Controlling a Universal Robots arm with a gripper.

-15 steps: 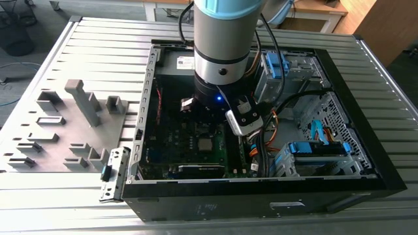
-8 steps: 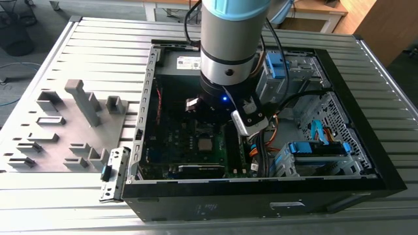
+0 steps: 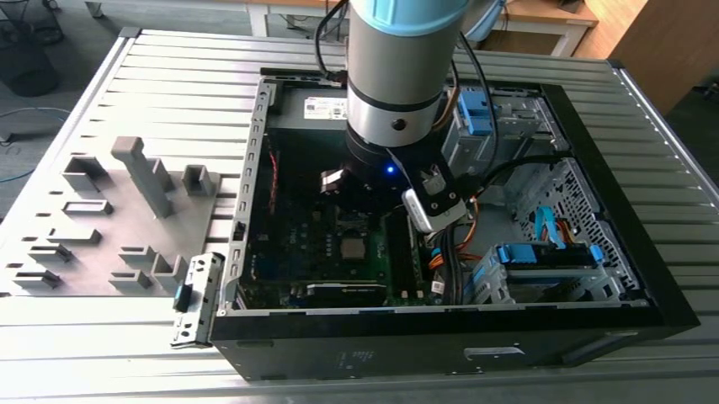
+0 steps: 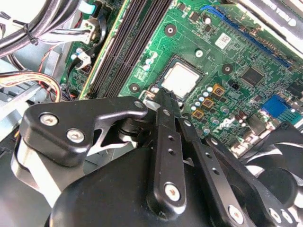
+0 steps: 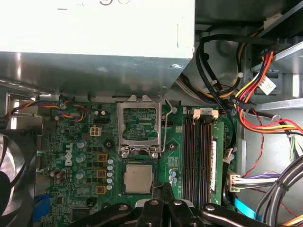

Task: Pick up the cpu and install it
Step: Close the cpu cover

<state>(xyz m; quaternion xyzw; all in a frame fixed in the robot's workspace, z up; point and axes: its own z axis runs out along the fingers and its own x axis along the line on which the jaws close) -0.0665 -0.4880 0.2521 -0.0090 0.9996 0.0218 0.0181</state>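
The cpu [image 5: 138, 178], a small square chip with a silver-grey top, lies flat in its socket on the green motherboard [image 5: 71, 142]; it is also in the second wrist view [image 4: 181, 78] and the exterior view [image 3: 354, 247]. The socket's metal retention frame [image 5: 138, 124] stands flipped open beside it. My gripper [image 4: 163, 97] hovers just above the board at the cpu's edge, black fingers [image 4: 166, 142] drawn together and shut, nothing between them. In the first wrist view the fingertips [image 5: 163, 190] sit right beside the chip's corner. The arm [image 3: 393, 84] reaches down into the open case.
The silver power supply [image 5: 94, 38] overhangs the board. Black memory slots [image 5: 199, 156] run beside the socket, with cable bundles [image 5: 255, 104] past them and a fan [image 5: 9, 165] opposite. Grey fixture blocks [image 3: 124, 210] stand on the slatted table at the exterior view's left.
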